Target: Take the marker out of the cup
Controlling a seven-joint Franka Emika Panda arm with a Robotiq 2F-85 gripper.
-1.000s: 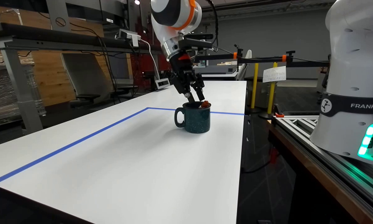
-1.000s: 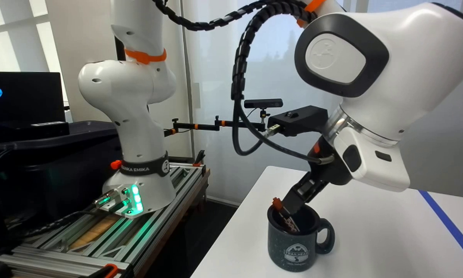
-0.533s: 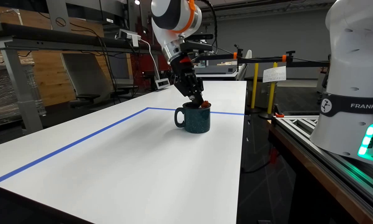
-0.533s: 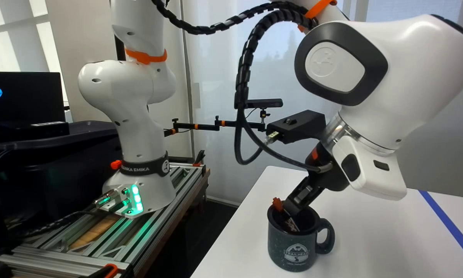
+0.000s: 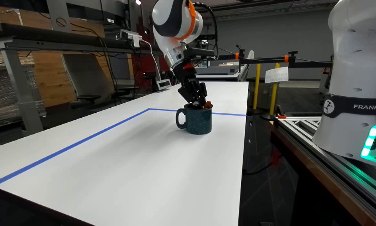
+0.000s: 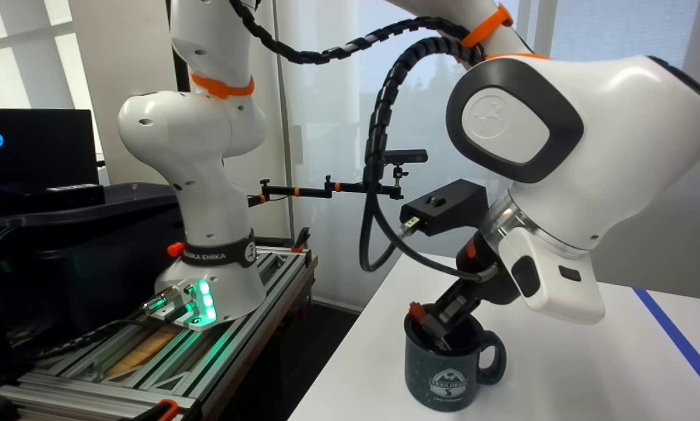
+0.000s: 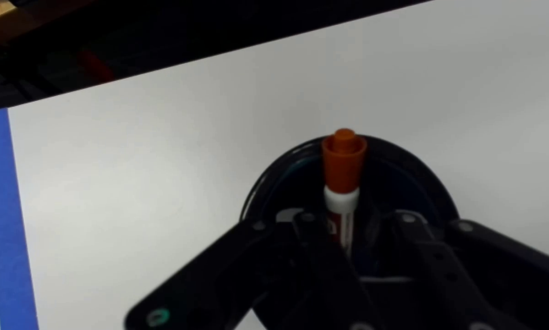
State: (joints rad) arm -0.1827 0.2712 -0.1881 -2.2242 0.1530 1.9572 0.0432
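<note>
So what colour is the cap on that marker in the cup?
Orange. The marker's cap shows best in the wrist view, right next to a white band.

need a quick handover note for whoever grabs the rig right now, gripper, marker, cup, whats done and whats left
Gripper: fingers on either side of the marker, dipped into the mouth of the cup; whether they grip it, I can't tell.
Marker: inside the cup, tilted, orange end sticking out above the rim.
Cup: upright on the white table.
Done: gripper is at the marker.
Left: make sure of the grip, then lift the marker clear of the cup.
</note>
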